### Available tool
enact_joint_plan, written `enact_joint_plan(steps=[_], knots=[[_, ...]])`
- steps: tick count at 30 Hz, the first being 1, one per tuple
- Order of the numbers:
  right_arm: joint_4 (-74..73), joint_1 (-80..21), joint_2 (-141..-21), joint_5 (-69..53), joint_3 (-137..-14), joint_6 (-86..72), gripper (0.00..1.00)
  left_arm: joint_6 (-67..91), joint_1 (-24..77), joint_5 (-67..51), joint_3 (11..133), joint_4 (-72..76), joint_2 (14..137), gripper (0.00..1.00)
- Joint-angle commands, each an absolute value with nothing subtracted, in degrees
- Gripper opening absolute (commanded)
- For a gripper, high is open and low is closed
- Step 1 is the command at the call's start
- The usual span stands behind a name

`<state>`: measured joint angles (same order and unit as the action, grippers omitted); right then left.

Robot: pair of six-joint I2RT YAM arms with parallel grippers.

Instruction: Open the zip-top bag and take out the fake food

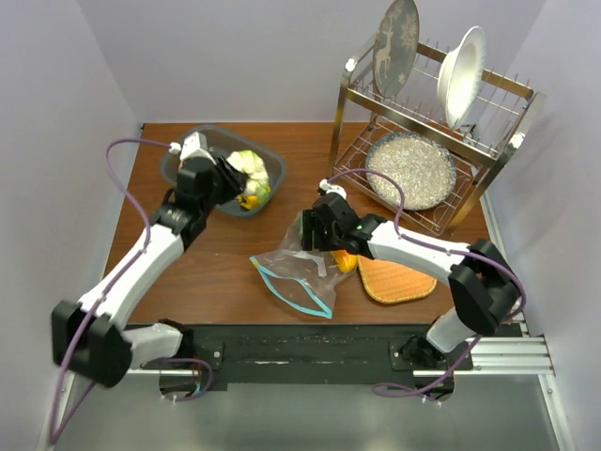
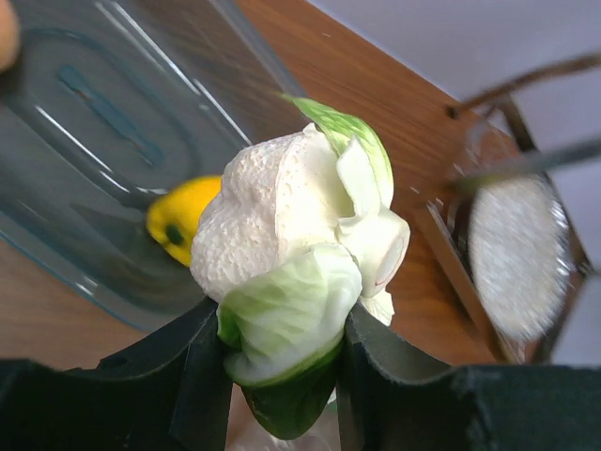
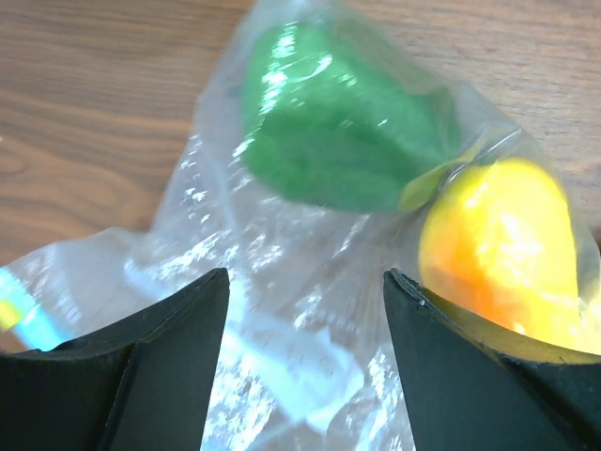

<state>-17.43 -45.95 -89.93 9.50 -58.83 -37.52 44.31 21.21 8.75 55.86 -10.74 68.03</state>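
Black mounting rail [image 1: 310, 349] runs along the near edge, brown wood-grain table [image 1: 211, 277] beyond it. The zip-top bag [image 1: 293, 271] lies flat near the table's middle front, crinkled, with its teal zip strip [image 1: 299, 299] curving on the near side. A pale patch on the plastic [image 3: 282, 343] is too blurred to read. Square orange woven mat [image 1: 396, 280] sits just beside the bag on the right.

The right gripper [image 1: 316, 235] is over the bag's far end, fingers [image 3: 178, 348] spread apart with nothing between them but plastic. A green piece [image 3: 338, 132] is inside the bag. An orange-yellow piece [image 3: 502, 244] is at the bag's edge by the mat; it is inside too.

Farther back left, the left gripper [image 2: 277, 324] is clamped on a white cauliflower [image 2: 286, 235] with green leaves, held over a clear grey bin [image 1: 180, 155]. A yellow pepper [image 2: 183, 216] lies in the bin.

Far right is a metal dish rack [image 1: 488, 141], with plates upright on top and a speckled plate [image 1: 410, 169] below. Plain pale walls [image 1: 235, 56] all round.
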Motion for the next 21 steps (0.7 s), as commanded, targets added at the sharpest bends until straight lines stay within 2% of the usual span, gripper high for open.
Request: enact_joint_plan(steps=[1, 3, 6, 7, 8, 10, 13, 15, 18, 21], knots=[[-20.1, -47.9, -85.5, 9.5, -58.9, -37.3, 0.71, 41.1, 13.8, 5.1, 62.8, -2.6, 78.0, 0.33], [-20.9, -48.1, -83.9, 9.4, -58.7, -37.3, 0.71, 40.2, 11.8, 5.1, 64.9, -1.3, 83.9, 0.36], [-22.4, -48.4, -82.6, 9.6, -59.2, -36.2, 0.72, 39.6, 9.5, 4.4, 68.8, -1.4, 90.1, 0.62], [-22.9, -48.5, -81.9, 10.1, -59.4, -35.9, 0.72, 39.6, 8.9, 3.5, 70.6, -1.5, 91.3, 0.78], [-23.5, -48.4, -81.7, 10.5, -59.8, -35.3, 0.73, 39.2, 8.4, 3.3, 71.5, -2.1, 92.0, 0.87], [-25.6, -48.5, -81.5, 11.2, -61.1, -33.7, 0.74, 37.2, 8.3, 3.4, 74.2, -4.6, 92.7, 1.00], [-27.0, -48.5, -81.5, 12.1, -62.4, -32.0, 0.76, 35.7, 8.2, 4.4, 77.0, -10.3, 91.6, 1.00], [-27.7, -48.5, -81.7, 12.7, -62.9, -31.0, 0.77, 35.6, 8.2, 3.9, 73.7, -11.7, 87.0, 1.00], [-28.3, -48.4, -83.5, 15.1, -64.2, -29.5, 0.78, 36.6, 10.4, 2.9, 62.3, -11.5, 76.3, 0.90], [-28.7, -48.3, -86.9, 15.6, -67.2, -28.5, 0.78, 39.2, 15.6, 4.9, 49.6, -12.0, 64.1, 0.70]])
